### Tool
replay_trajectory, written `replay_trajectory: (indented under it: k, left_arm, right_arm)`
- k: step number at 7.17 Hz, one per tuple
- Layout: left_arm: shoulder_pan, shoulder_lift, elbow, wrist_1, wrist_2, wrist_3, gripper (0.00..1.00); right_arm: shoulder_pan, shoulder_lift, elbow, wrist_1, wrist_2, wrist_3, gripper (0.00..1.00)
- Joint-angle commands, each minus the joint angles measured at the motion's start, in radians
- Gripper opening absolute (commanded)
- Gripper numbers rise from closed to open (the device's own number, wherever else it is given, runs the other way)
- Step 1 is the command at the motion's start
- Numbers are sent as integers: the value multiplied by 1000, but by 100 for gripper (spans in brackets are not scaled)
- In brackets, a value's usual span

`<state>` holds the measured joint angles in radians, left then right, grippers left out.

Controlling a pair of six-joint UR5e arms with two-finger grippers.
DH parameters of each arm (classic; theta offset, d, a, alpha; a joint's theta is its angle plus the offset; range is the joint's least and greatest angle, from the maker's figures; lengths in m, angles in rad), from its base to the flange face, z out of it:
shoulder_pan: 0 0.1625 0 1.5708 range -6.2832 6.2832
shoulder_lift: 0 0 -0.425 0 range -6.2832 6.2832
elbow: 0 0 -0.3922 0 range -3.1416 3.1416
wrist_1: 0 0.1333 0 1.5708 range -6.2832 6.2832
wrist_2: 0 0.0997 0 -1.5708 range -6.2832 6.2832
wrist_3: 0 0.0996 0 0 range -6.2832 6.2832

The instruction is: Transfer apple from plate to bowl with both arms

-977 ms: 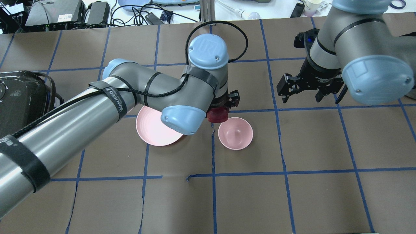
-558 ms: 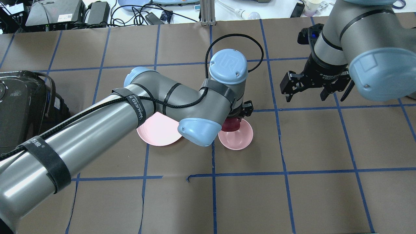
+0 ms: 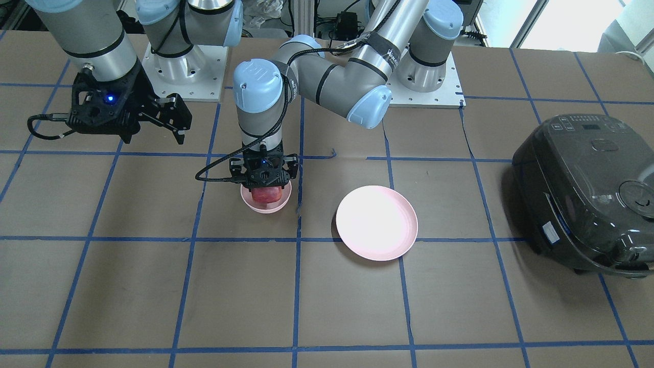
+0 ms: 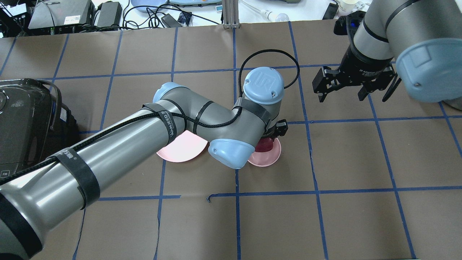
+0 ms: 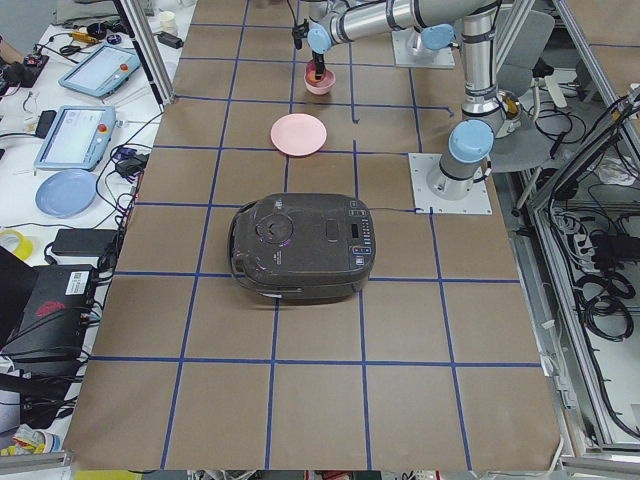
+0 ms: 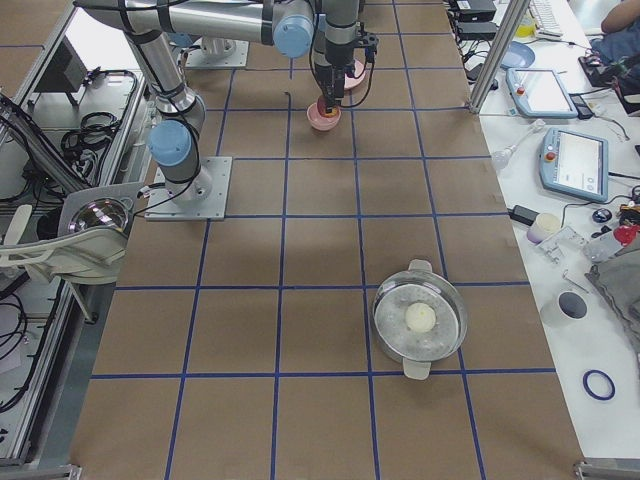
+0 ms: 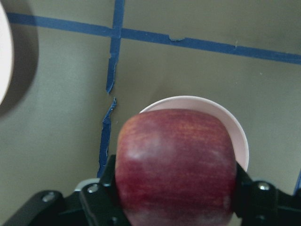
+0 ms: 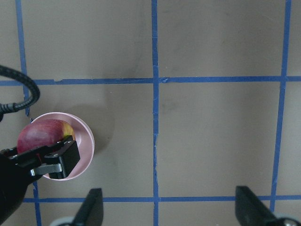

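My left gripper (image 3: 264, 185) is shut on the dark-red apple (image 3: 265, 194) and holds it over the small pink bowl (image 3: 253, 203), low at its rim. The left wrist view shows the apple (image 7: 176, 165) between the jaws with the bowl (image 7: 225, 118) right beneath. The overhead view shows the apple (image 4: 265, 145) above the bowl (image 4: 271, 157), partly hidden by the left wrist. The wide pink plate (image 3: 377, 222) lies bare beside the bowl. My right gripper (image 4: 341, 96) is open and empty, hovering well to the bowl's far right. It also shows in the front view (image 3: 153, 130).
A black rice cooker (image 3: 587, 194) stands at the table's left end. A metal pot with a glass lid (image 6: 420, 320) stands at the right end. Blue tape lines grid the brown table cover (image 4: 361, 162).
My left arm has carried the apple rightward from between plate and bowl to over the bowl. My right gripper has risen a little, still open.
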<state>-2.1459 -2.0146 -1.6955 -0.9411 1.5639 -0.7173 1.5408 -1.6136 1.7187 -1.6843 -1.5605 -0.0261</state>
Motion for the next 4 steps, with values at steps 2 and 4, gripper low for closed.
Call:
replay_trajectory:
  k: [2,4]
  left_arm:
    - [-11,-24,-3,8,10,16,47]
    - [-11,-29,-4,5,10,18,87]
  right_arm:
    - [2,-12,-7,3,2,0,100]
    - [2,-14,-5,3,0,0,100]
